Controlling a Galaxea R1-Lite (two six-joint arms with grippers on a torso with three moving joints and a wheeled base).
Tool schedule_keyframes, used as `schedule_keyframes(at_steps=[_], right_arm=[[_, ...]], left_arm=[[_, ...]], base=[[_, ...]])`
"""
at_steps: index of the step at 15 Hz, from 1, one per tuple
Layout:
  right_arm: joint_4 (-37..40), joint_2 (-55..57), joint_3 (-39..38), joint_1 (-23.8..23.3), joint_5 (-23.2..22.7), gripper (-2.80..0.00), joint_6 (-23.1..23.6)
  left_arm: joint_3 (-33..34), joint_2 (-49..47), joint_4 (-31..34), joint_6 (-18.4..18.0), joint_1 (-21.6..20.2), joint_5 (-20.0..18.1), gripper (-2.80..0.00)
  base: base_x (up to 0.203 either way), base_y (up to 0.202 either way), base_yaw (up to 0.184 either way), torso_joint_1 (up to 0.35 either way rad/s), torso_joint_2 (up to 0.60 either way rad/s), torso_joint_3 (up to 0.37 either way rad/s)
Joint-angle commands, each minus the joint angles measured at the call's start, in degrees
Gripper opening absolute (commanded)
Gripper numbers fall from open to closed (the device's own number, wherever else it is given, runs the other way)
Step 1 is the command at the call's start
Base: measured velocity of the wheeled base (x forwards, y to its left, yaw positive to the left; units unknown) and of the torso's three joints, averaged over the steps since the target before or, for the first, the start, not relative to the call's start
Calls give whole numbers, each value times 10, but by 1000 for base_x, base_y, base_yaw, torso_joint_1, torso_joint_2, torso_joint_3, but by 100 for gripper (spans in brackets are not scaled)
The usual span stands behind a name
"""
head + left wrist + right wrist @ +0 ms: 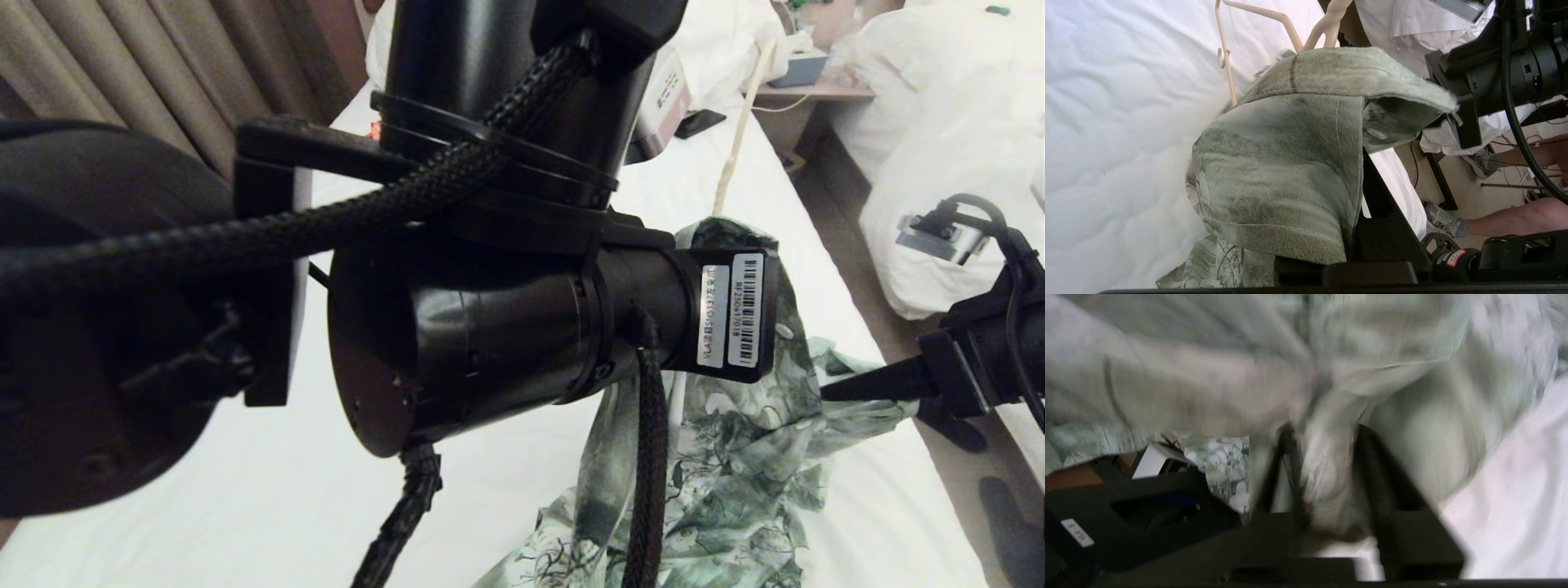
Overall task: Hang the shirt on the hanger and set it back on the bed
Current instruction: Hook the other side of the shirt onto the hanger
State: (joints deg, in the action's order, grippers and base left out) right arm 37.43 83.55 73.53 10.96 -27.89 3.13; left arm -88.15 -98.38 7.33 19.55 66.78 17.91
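The shirt (735,457) is held up over the bed (245,474), its lower part trailing on the sheet. The left tool (1359,228) is draped by the cloth, so it cannot be told whether its fingers are apart or together. The right tool (1327,473) is opening around a fold of the shirt. Beyond, the hanger (1274,24) is seen sticking out of the collar.

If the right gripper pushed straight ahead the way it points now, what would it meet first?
The shirt: its cloth already sits between the right gripper's fingers and fills the view ahead. Beyond that, probably the left arm, though depth is unclear.
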Motion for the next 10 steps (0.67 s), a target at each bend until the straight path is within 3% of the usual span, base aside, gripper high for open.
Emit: schedule_keyframes(at_steps=[1,5,8,10], right_arm=[[9,-6,2,0,-1,0,0],[73,-7,56,-34,8,0,-25],[78,21,77,-63,8,0,-36],[77,42,99,-67,-3,0,-69]], left_arm=[[0,1,1,1,0,1,-280],[3,6,1,1,0,2,-280],[3,13,1,1,0,2,-280],[5,15,2,1,1,2,-280]], base=[[0,0,0,0,0,0],[0,0,0,0,0,0],[0,0,0,0,0,0],[0,0,0,0,0,0]])
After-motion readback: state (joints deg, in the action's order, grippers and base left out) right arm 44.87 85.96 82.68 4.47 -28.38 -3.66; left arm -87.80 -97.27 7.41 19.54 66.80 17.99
